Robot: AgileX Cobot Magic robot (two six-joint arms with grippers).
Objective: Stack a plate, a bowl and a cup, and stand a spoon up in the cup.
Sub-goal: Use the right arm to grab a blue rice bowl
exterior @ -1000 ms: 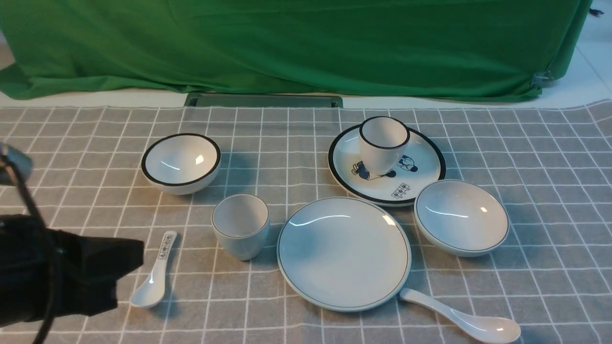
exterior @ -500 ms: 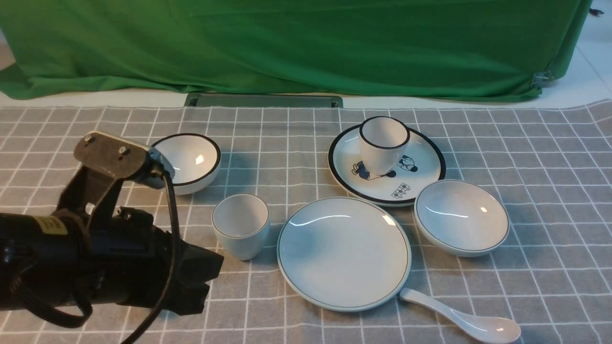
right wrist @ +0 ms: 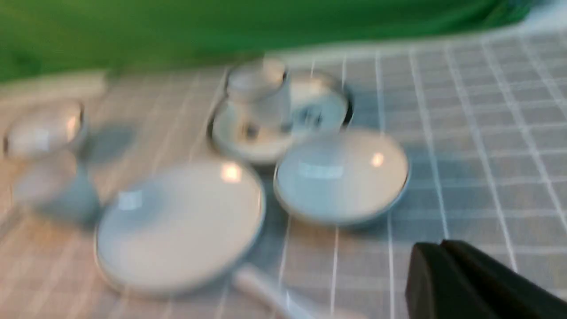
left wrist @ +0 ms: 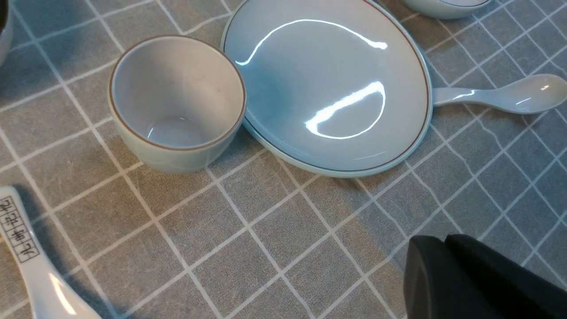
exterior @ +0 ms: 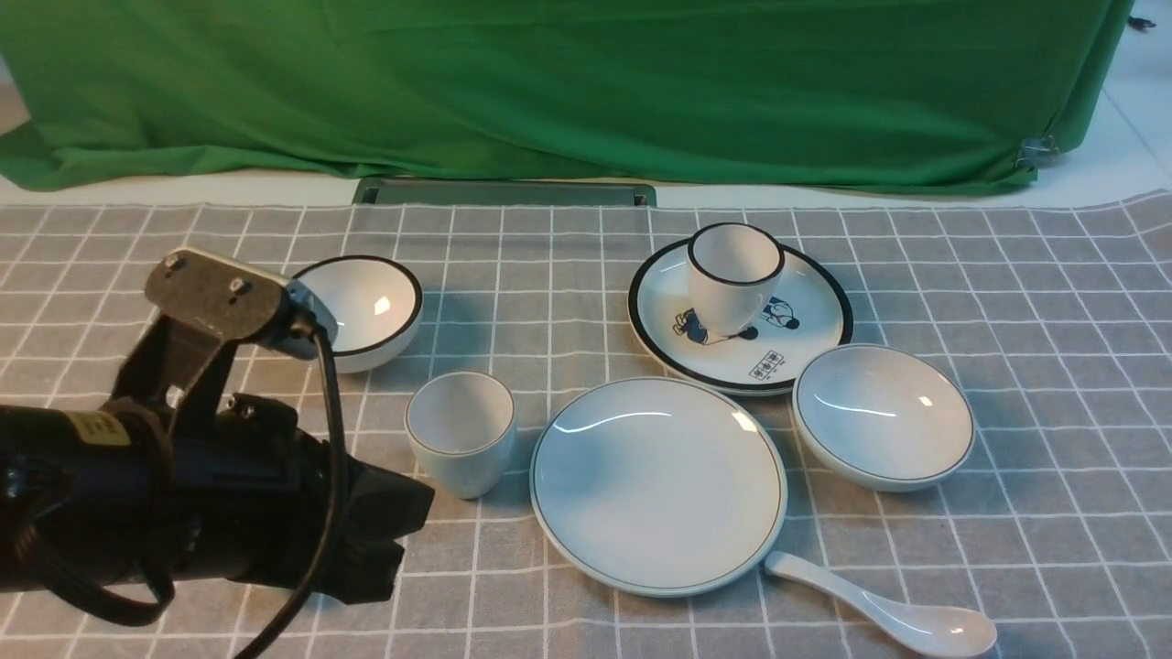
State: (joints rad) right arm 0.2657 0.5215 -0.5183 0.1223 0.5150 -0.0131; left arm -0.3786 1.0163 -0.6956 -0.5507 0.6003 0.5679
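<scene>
Pale bluish-white plate (exterior: pixel 658 487), centre; plain spoon (exterior: pixel 884 604) at its four o'clock, bowl (exterior: pixel 884 415) at two, cup (exterior: pixel 461 434) at ten. Left gripper (left wrist: pixel 443 241): clenched, empty, at eight o'clock. Right gripper (right wrist: pixel 440 246): fingertips together, nothing held.

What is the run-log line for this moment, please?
left gripper: shut, empty | plate: on cloth | bowl, cup, spoon: not stacked
</scene>
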